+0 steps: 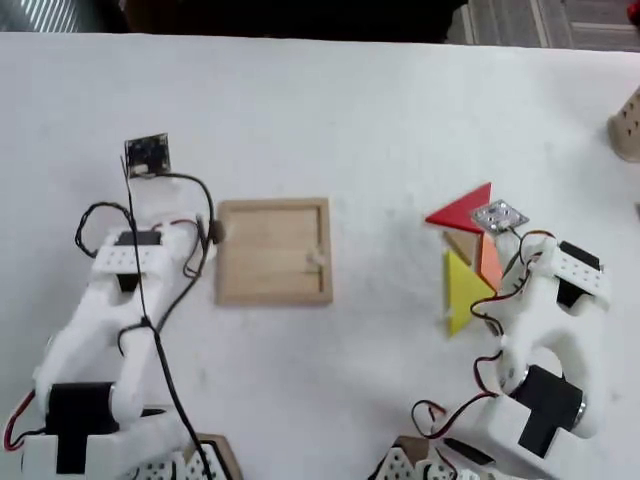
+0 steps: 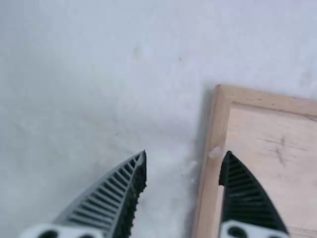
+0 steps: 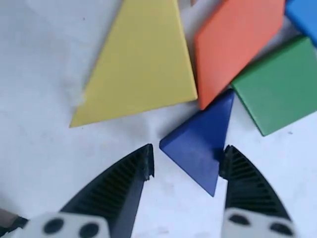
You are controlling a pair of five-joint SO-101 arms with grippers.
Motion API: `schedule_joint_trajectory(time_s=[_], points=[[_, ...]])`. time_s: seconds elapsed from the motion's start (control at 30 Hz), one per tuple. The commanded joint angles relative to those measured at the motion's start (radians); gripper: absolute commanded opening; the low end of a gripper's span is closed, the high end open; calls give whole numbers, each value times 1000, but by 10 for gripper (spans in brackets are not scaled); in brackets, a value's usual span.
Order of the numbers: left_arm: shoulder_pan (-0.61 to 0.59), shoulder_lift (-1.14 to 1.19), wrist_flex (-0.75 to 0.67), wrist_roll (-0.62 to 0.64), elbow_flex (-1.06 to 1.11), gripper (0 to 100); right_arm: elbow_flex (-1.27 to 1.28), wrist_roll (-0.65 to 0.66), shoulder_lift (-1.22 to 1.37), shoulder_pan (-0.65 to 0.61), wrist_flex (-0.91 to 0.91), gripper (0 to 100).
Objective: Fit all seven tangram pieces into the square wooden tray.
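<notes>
The square wooden tray (image 1: 272,250) lies in the middle of the table (image 1: 330,110). The tangram pieces lie in a bunch on the table, well apart from the tray.

From above you can see a red triangle (image 1: 462,210), a yellow triangle (image 1: 463,290) and an orange piece (image 1: 490,262) next to the right arm (image 1: 550,300). The right wrist view adds a dark blue triangle (image 3: 198,144), a green square (image 3: 277,84) and a light blue piece (image 3: 304,15).

The right gripper (image 3: 188,148) is wide open, one finger on each side of the dark blue triangle. The left gripper (image 2: 185,156) is wide open too and holds nothing. One of its fingers is over the table and the other is over the tray.
</notes>
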Motion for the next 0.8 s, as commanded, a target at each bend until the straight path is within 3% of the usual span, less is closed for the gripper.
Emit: schedule_joint_trajectory(time_s=[0.0, 0.3, 0.53, 0.77], points=[[1, -2, -28, -11, -63, 248, -11, 18, -4, -5, -18, 277], [1, -2, -28, -11, -61, 248, 60, 11, -4, -19, -99, 246], [1, -2, -28, -11, -60, 248, 63, -97, -4, -31, -154, 245], [1, -2, -28, -11, -60, 248, 77, -103, -2, -31, -166, 244]])
